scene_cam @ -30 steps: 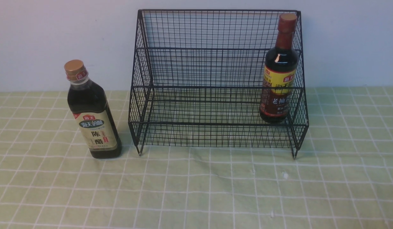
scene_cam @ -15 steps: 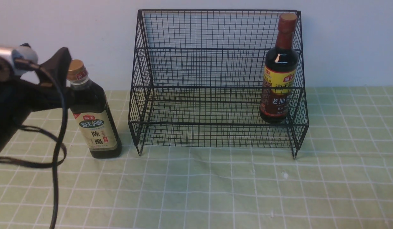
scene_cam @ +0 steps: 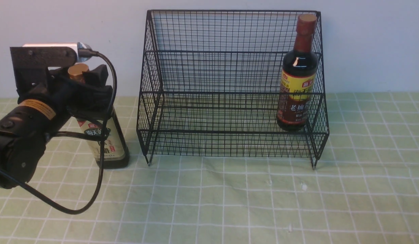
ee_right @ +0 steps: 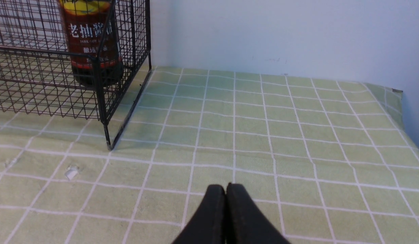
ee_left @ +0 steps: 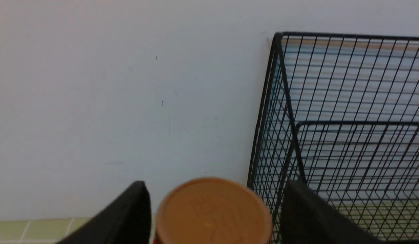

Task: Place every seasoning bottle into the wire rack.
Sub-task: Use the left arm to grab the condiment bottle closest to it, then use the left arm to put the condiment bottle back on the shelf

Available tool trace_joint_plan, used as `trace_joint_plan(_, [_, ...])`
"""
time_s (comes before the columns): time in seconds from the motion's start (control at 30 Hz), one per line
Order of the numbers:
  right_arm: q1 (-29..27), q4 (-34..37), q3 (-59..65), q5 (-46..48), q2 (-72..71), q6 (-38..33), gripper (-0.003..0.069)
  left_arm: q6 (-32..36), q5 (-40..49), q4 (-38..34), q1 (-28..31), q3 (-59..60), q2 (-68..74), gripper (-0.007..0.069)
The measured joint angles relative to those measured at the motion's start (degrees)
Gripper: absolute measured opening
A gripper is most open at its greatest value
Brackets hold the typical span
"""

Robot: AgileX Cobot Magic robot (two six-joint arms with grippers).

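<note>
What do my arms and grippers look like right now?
The left arm is black and cylindrical, with an orange label band, a silver camera on a black bracket, and a looping black cable. The left gripper has black wedge-shaped jaws. The right gripper shows black tapered jaws; its arm is unseen.

L claw (scene_cam: 80,76) now astride gold-cap bottle (scene_cam: 115,149)

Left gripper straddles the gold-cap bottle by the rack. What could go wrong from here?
The left gripper sits open around the cap of the gold-cap bottle; a grasp that high may let it swing or slip.
The wire rack stands close beside it; lifting in could clip the mesh and jolt the maroon-cap bottle.
</note>
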Motion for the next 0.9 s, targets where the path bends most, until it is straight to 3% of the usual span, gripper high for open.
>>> trace_joint_plan(0.1, [0.0,0.0,0.0,0.0,0.0,0.0,-0.0013,0.24,0.07,0.05,0.0,0.0,0.21,0.0302])
trace_joint_plan(0.2, [0.0,0.0,0.0,0.0,0.0,0.0,-0.0013,0.41,0.6,0.05,0.0,0.0,-0.2,0.0307])
trace_joint_plan(0.43, [0.0,0.0,0.0,0.0,0.0,0.0,-0.0013,1.55,12.69,-1.29,-0.11,-3.35,-6.96,0.0307])
trace_joint_plan(0.7, [0.0,0.0,0.0,0.0,0.0,0.0,-0.0013,4.04,20.44,-6.24,-0.89,-16.6,-12.42,0.0307])
trace_joint_plan(0.9, [0.0,0.0,0.0,0.0,0.0,0.0,-0.0013,7.22,21.7,-11.09,-5.84,-23.97,-11.64,0.0307])
